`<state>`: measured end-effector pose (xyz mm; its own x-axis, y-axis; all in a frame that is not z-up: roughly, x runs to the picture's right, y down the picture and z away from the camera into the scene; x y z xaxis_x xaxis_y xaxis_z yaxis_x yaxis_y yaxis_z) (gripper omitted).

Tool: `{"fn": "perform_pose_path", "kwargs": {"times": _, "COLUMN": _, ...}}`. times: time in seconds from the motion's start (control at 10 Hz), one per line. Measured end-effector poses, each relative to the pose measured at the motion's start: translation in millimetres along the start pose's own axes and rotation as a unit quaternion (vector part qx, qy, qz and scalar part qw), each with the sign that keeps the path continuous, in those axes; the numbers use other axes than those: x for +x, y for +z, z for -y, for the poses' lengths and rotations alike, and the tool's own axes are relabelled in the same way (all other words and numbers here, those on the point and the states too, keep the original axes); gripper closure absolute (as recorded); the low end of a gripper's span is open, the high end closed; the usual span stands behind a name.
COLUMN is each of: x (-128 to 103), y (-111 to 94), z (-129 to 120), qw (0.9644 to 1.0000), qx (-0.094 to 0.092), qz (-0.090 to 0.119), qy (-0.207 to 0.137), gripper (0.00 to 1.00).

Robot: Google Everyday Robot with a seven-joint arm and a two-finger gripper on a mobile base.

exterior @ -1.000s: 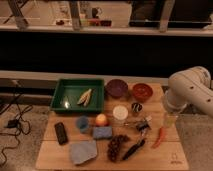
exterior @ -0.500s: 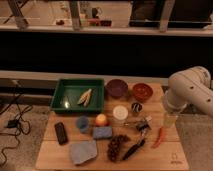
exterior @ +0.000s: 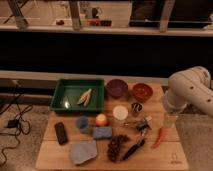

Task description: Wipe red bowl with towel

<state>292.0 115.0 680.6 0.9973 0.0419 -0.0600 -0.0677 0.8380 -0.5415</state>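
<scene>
Dim light fills the room, with a dark wall and a pale ledge across the upper half of the frame, and cables (exterior: pixel 13 118) trailing on the floor at lower left. Below, we see one wooden table (exterior: pixel 155 159) crowded with things. The red bowl (exterior: pixel 142 91) sits at the table's far edge, right of centre, just beside one purple bowl (exterior: pixel 116 88), so we count two bowls. The towel (exterior: pixel 82 151) lies flat at the near edge, left of centre, well apart from the red bowl. Between them lie one blue sponge (exterior: pixel 102 132), one orange ball (exterior: pixel 101 119), one white round cup (exterior: pixel 120 112) and a small dark can (exterior: pixel 136 107). One green tray (exterior: pixel 60 96) at upper left holds a pale, leaf-like piece (exterior: pixel 85 96). We also count one blue cup (exterior: pixel 82 124), one black block (exterior: pixel 60 133), one dark knobbly cluster (exterior: pixel 116 146), one black-handled tool (exterior: pixel 132 149), a metal piece (exterior: pixel 141 125) and one red chilli (exterior: pixel 159 137). The gripper (exterior: pixel 171 119) hangs below the white arm (exterior: pixel 187 90) at the table's right edge, near the chilli; how wide it stands we are unable to make out.
</scene>
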Motion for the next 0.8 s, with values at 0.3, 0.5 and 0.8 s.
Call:
{"fn": "perform_pose_path", "kwargs": {"times": 0.3, "x": -6, "y": 1, "z": -2, "qw": 1.0, "qx": 0.0, "qz": 0.005, "qy": -0.005, "gripper": 0.2}}
{"fn": "perform_pose_path", "kwargs": {"times": 0.5, "x": -8, "y": 2, "z": -4, "qw": 0.9999, "qx": -0.003, "qz": 0.008, "qy": -0.006, "gripper": 0.2}}
{"fn": "perform_pose_path", "kwargs": {"times": 0.8, "x": -14, "y": 6, "z": -7, "qw": 0.9998, "qx": -0.008, "qz": 0.013, "qy": -0.012, "gripper": 0.2}}
